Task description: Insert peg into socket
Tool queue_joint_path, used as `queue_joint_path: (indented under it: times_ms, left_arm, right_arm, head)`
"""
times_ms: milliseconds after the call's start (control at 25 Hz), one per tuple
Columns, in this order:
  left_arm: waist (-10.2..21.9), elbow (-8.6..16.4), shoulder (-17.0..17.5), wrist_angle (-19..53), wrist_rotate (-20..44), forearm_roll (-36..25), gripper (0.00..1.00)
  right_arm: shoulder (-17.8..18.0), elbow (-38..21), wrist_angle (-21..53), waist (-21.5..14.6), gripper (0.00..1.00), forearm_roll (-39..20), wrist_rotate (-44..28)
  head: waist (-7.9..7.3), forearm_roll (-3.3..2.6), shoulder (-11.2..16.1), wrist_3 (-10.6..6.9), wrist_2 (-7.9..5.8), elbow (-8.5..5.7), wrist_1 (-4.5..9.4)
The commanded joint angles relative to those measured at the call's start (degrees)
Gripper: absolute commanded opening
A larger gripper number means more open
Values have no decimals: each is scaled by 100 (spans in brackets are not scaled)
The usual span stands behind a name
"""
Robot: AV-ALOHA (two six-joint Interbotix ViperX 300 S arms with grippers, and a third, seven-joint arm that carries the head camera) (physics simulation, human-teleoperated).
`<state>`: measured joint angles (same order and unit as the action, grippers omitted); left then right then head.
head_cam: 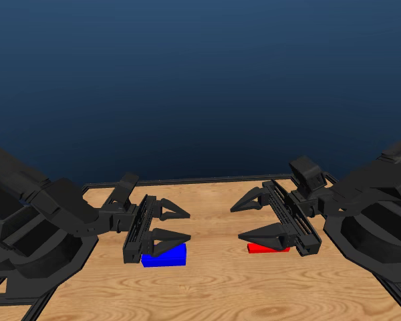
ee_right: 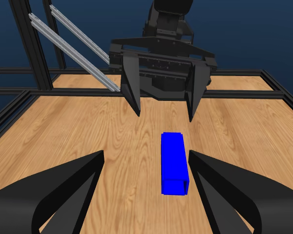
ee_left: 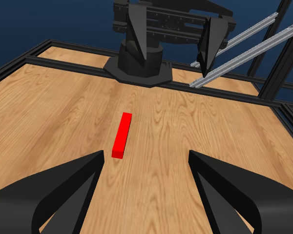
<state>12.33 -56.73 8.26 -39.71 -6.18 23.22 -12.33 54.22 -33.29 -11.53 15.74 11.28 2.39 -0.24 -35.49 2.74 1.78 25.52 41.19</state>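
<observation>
The blue socket (head_cam: 166,257) lies flat on the wooden table, just under my left gripper (head_cam: 186,225), whose lower jaw covers part of it. In the right wrist view the socket (ee_right: 174,163) shows its hollow end. The slim red peg (head_cam: 266,248) lies on the table beneath my right gripper (head_cam: 238,223), half hidden by its lower jaw. It shows whole in the left wrist view as a red peg (ee_left: 122,135). Both grippers hover above the table, open and empty, tips facing each other across a gap.
A black frame (head_cam: 207,179) borders the table's far edge and sides. Silver rails (ee_left: 244,48) slant up beside the right arm's base (ee_left: 139,66). Bare wood (head_cam: 214,281) lies between and in front of the two blocks.
</observation>
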Motion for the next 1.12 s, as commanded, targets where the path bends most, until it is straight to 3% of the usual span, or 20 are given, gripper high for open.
queue_joint_path:
  times_ms: [40, 120, 160, 200, 240, 280, 440, 480, 640, 680, 760, 920, 1120]
  left_arm:
    - [70, 14, 363, 974, -55, 163, 100]
    - [75, 72, 394, 1320, -61, 164, 100]
    - [-108, 25, 391, 1553, 63, 154, 100]
    - [49, -22, 276, 1677, 29, 33, 100]
    - [-80, 57, 373, 1947, 440, -268, 100]
    - [-50, 82, 340, 2037, 329, -107, 100]
    - [-312, 36, 237, 2624, 780, -519, 100]
    - [-355, 126, 161, 2730, 722, -527, 100]
    - [-550, 16, 230, 2962, 1039, -817, 100]
    - [-595, 160, 154, 3134, 1042, -938, 100]
    - [-654, 84, 148, 3188, 1209, -1071, 100]
    - [-766, 186, 133, 3290, 1478, -1297, 100]
    - [-854, 64, -344, 3284, 1899, -1404, 100]
  right_arm:
    - [71, -183, -67, -116, 100, 45, 56]
    - [183, -152, -86, -155, 100, 40, 57]
    - [152, -213, -144, -158, 100, 45, 45]
    - [191, -165, -146, -170, 100, 47, 40]
    - [156, -153, -160, -162, 100, 42, 32]
    - [198, -142, -207, -175, 100, 74, 42]
    - [123, -114, -267, -234, 100, 97, 130]
    - [127, -48, -221, -239, 100, 120, 157]
    - [74, 100, -286, -264, 100, 178, 143]
    - [83, 132, -368, -284, 100, 203, 129]
    - [96, 203, -386, -261, 100, 216, 82]
    - [111, 285, -537, -249, 100, 242, -3]
    - [6, 490, -578, -148, 100, 293, -101]
  head:
    - [91, 17, 209, 182, 121, -56, -31]
    - [148, 26, 385, 305, 194, -86, -32]
    - [163, 30, 439, 334, 216, -96, -34]
    - [191, 35, 539, 378, 253, -117, -47]
    - [228, 39, 648, 408, 294, -133, -110]
    - [249, 43, 707, 407, 326, -139, -146]
    - [373, 38, 1049, 361, 407, -249, -147]
    - [392, 38, 1134, 344, 418, -288, -148]
    - [418, 38, 1376, 313, 419, -414, -151]
    - [418, 39, 1431, 313, 419, -446, -148]
    - [418, 41, 1506, 319, 417, -488, -143]
    - [413, 45, 1625, 319, 416, -556, -132]
    - [403, 38, 1752, 230, 381, -631, -124]
